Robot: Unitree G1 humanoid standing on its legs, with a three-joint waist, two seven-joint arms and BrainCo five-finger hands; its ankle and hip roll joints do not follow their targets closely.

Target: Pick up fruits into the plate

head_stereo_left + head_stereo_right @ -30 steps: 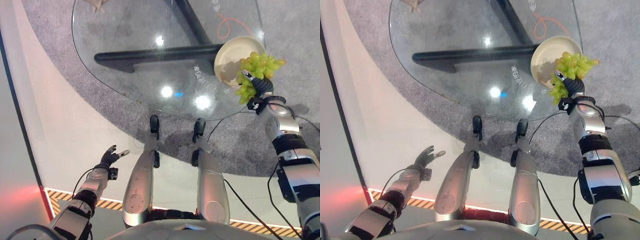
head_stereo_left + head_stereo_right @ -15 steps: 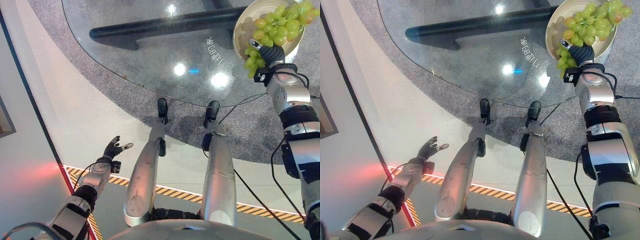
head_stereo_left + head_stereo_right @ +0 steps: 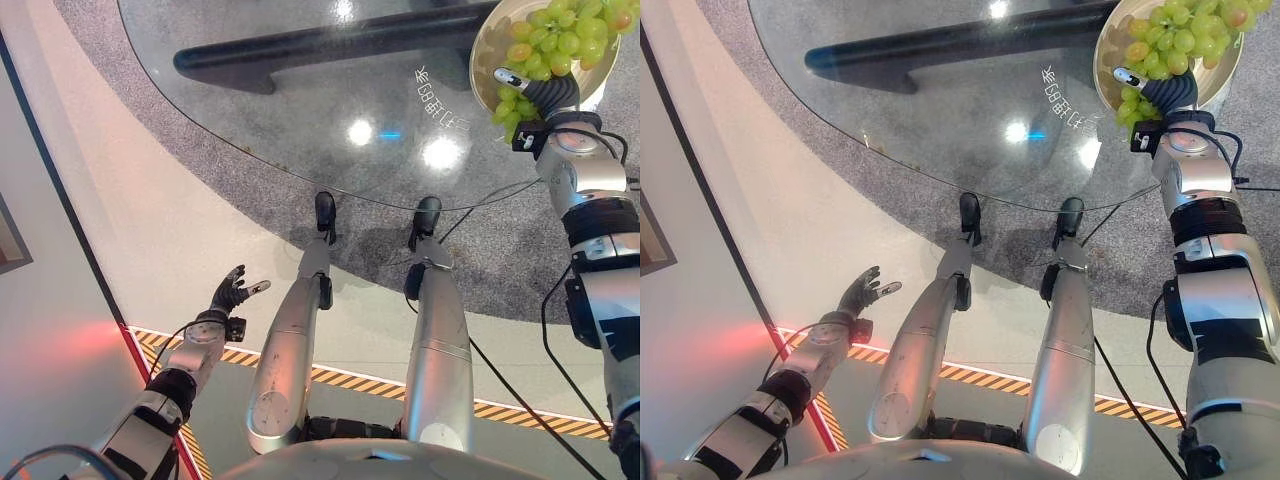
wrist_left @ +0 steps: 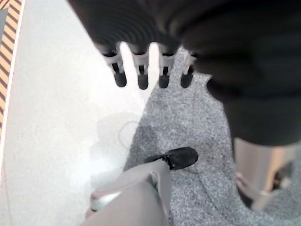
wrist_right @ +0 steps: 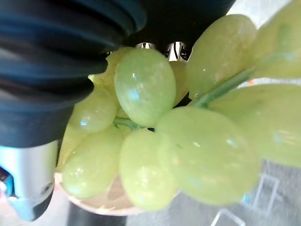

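Grapes — a green bunch — resting in the cream plate at the far right edge of the glass tabletop, right robot hand open at the bunch. Left robot hand out over the floor — fingers straight, holding nothing.

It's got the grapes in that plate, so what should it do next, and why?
Probably draw the open right hand away from the grapes. The grapes rest in the plate on the glass table, part of the bunch trailing past the near rim, so release should drop them in. The left hand hangs idle.
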